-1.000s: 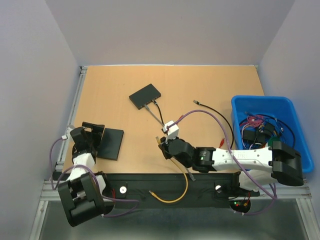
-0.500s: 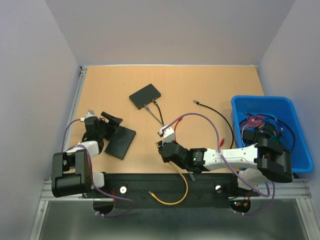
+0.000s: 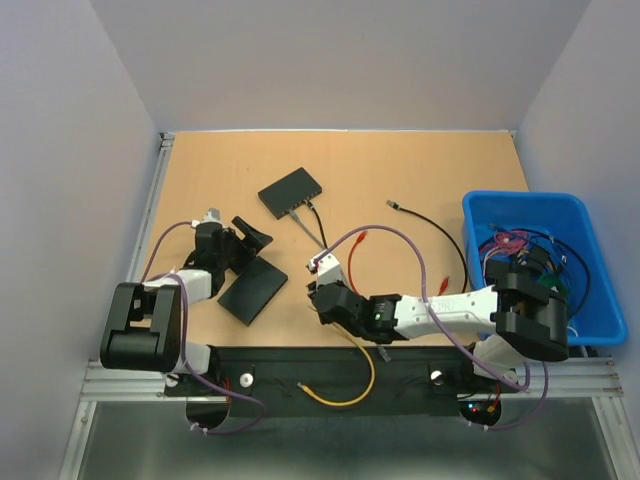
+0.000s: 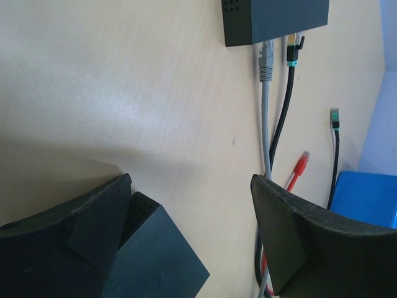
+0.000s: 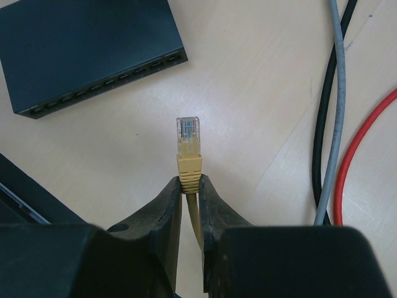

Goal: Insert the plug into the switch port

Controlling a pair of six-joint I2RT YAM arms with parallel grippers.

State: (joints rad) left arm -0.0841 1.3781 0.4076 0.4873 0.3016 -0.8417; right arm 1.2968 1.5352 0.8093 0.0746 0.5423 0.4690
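Two black switches lie on the table. The far switch (image 3: 291,191) (image 4: 276,18) has a grey and a black cable plugged in. The near switch (image 3: 252,288) (image 5: 87,49) lies turned at an angle, its row of ports facing my right gripper. My right gripper (image 3: 316,290) (image 5: 190,180) is shut on the yellow plug (image 5: 188,146), which points at that port row with a gap between them. My left gripper (image 3: 250,235) (image 4: 191,186) stands open over the near switch's far corner (image 4: 149,248), its left finger against that corner.
A blue bin (image 3: 575,215) full of cables stands at the right. Loose red (image 3: 352,262), black (image 3: 440,235) and grey (image 4: 267,124) cables lie mid-table, right of the plug. The yellow cable (image 3: 372,365) trails over the front rail.
My left arm has swung inward to the right, and the near switch has turned and slid right with it. The right gripper has lowered the plug.
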